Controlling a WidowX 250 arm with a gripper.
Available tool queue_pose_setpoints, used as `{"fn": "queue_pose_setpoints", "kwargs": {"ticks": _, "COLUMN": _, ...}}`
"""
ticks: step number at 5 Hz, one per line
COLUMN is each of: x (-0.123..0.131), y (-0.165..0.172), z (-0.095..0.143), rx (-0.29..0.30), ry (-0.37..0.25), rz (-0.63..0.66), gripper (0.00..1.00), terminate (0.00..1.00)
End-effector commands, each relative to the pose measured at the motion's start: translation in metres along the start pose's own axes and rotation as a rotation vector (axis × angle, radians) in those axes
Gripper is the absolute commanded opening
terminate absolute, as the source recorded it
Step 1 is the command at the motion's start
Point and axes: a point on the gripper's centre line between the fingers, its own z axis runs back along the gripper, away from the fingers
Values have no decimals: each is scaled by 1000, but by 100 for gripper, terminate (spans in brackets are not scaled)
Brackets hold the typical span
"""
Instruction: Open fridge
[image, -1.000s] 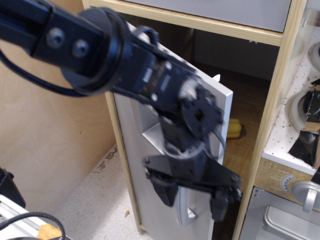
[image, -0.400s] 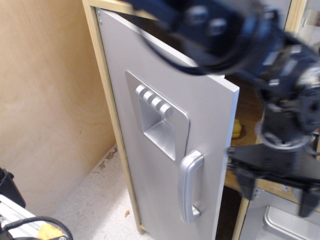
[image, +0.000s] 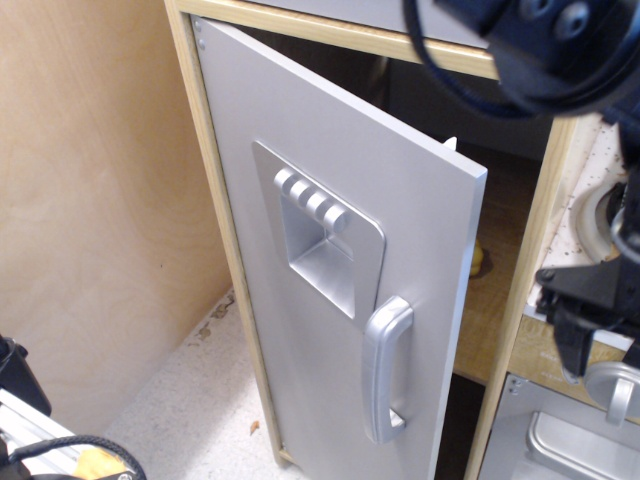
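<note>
The fridge is a tall light-wood cabinet. Its silver-grey door (image: 300, 150) stands ajar, hinged at the left, with the free edge swung out toward me. The door carries a recessed dispenser panel (image: 320, 240) with buttons and a curved vertical silver handle (image: 385, 370). My gripper (image: 612, 335) is to the right of the door, in front of the cabinet's right post, and touches neither door nor handle. Only one black finger (image: 572, 345) shows; the rest is cut off by the frame edge. The jaws stand apart and hold nothing.
My black arm (image: 540, 50) crosses the top right corner. A yellow object (image: 478, 258) lies inside the fridge. A white pegboard panel (image: 585, 200) and a silver oven door (image: 560, 450) with a handle (image: 615, 385) are at the right. A plywood wall (image: 90, 200) stands left.
My arm and gripper have swung from in front of the door handle to the right and away. The door has closed slightly and is fully visible.
</note>
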Motion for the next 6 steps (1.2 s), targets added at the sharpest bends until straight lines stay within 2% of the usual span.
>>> {"fn": "queue_pose_setpoints", "kwargs": {"ticks": 1, "x": 50, "y": 38, "z": 20, "rx": 55, "ry": -106, "rz": -190, "gripper": 100, "terminate": 0}}
{"fn": "queue_pose_setpoints", "kwargs": {"ticks": 2, "x": 52, "y": 62, "z": 19, "rx": 80, "ry": -86, "rz": -240, "gripper": 100, "terminate": 0}}
{"fn": "queue_pose_setpoints", "kwargs": {"ticks": 3, "x": 34, "y": 75, "z": 17, "rx": 71, "ry": -17, "rz": -180, "gripper": 100, "terminate": 0}}
{"fn": "queue_pose_setpoints", "kwargs": {"ticks": 4, "x": 17, "y": 94, "z": 18, "rx": 92, "ry": 20, "rz": -169, "gripper": 100, "terminate": 0}}
{"fn": "queue_pose_setpoints", "kwargs": {"ticks": 6, "x": -1, "y": 143, "z": 35, "rx": 146, "ry": 57, "rz": -137, "gripper": 100, "terminate": 0}}
